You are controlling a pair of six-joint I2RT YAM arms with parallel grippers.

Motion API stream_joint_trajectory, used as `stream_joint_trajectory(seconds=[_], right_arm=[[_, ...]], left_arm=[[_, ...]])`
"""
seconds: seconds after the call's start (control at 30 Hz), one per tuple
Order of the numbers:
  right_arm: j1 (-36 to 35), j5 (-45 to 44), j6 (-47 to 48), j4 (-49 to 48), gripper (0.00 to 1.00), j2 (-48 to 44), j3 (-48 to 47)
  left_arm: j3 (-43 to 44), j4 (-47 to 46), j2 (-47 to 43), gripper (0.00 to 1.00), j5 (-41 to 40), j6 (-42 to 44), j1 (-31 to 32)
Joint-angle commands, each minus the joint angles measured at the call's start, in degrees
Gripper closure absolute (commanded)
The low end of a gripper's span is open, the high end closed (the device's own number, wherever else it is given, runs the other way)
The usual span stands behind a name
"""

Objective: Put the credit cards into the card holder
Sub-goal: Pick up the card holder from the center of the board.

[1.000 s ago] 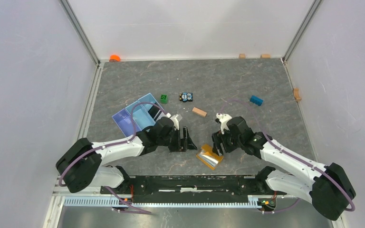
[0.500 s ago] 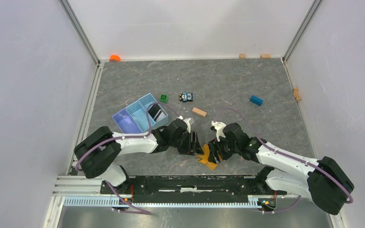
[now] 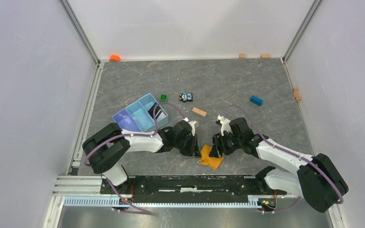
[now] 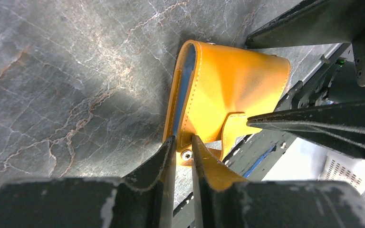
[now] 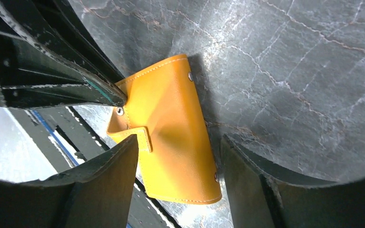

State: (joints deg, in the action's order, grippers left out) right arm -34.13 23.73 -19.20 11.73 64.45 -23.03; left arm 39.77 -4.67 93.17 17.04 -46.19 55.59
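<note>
On the grey marble table [image 3: 247, 85], near its front edge, the orange card holder [image 3: 212, 159] lies folded shut. The left gripper [image 4: 183, 143], nearly closed, pinches its edge beside a snap. The right gripper [image 5: 178, 140] straddles it, fingers wide apart and empty. A bluish plastic sleeve [image 4: 186, 78] shows inside the fold. Lifting the cover slowly while the right gripper steadies the base should uncover that sleeve.

A second ago the flat orange leather card holder [image 3: 211, 158] lay open, shiny inside up; now it is folded over. The left gripper [image 4: 183, 142] has swung in from beside the light blue plastic tray [image 3: 135, 117] and pinches its edge, and the right gripper [image 5: 178, 148] has moved in to straddle it.
</note>
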Motion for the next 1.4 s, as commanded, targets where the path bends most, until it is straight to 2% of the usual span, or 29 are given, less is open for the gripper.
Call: stream_joint_trajectory(seconds=[0.0, 0.07, 0.13, 0.33, 0.37, 0.43, 0.53, 0.63, 0.73, 0.8, 0.97, 1.23, 1.3, 1.37], right_arm=[[2.80, 7.64, 0.49, -4.60, 0.33, 3.05, 3.55], [3.10, 9.55, 0.33, -6.60, 0.35, 4.76, 4.27], [3.07, 12.64, -0.70, -9.71, 0.42, 6.76, 5.17], [3.11, 19.57, -5.24, -19.06, 0.69, 10.93, 6.86], [3.10, 19.73, -5.25, -19.10, 0.75, 10.81, 6.54], [3.10, 20.04, -5.03, -18.80, 0.89, 9.51, 5.53], [3.20, 20.30, -2.82, -16.23, 1.00, 7.06, 2.78], [3.23, 21.11, 0.20, -13.51, 1.00, 3.99, -0.27], [3.19, 25.24, 2.91, -12.15, 1.00, 1.41, -3.01], [3.11, 27.51, 3.92, -11.86, 1.00, -0.46, -4.35], [2.96, 34.24, 3.88, -14.38, 1.00, -4.70, -6.03], [2.84, 37.84, 3.49, -16.21, 1.00, -8.28, -7.37], [2.80, 38.32, 3.56, -16.20, 1.00, -8.54, -7.38], [2.76, 38.74, 3.72, -16.30, 1.00, -8.72, -7.38]], left_arm=[[0.20, 1.77, 1.60, 0.76, -0.39, 6.08, 0.53], [0.26, 1.77, 1.99, 0.76, -0.08, 7.00, 0.57], [0.41, 1.77, 2.40, 0.76, -0.07, 7.81, 0.57], [-0.11, 1.25, 1.33, 0.76, -2.56, 9.49, 0.57], [-0.20, 1.43, 0.27, 0.73, -2.92, 9.91, 0.46], [0.34, 3.07, -2.47, 0.58, -3.64, 11.02, 0.24], [2.11, 8.40, -8.49, 0.41, -3.74, 13.63, -0.97], [4.55, 14.03, -16.30, 0.26, -2.89, 17.32, -2.91], [6.35, 17.23, -23.25, 0.11, 2.78, 21.21, -5.27], [8.10, 19.94, -24.95, 0.08, 7.65, 23.58, -6.02], [10.99, 24.26, -23.39, 0.07, 12.68, 26.69, -6.03], [10.67, 22.81, -23.39, 0.07, 18.02, 27.06, -6.02], [10.17, 22.08, -23.18, 0.11, 20.56, 26.82, -6.02], [9.89, 21.85, -22.15, 0.21, 22.83, 26.47, -6.07]])
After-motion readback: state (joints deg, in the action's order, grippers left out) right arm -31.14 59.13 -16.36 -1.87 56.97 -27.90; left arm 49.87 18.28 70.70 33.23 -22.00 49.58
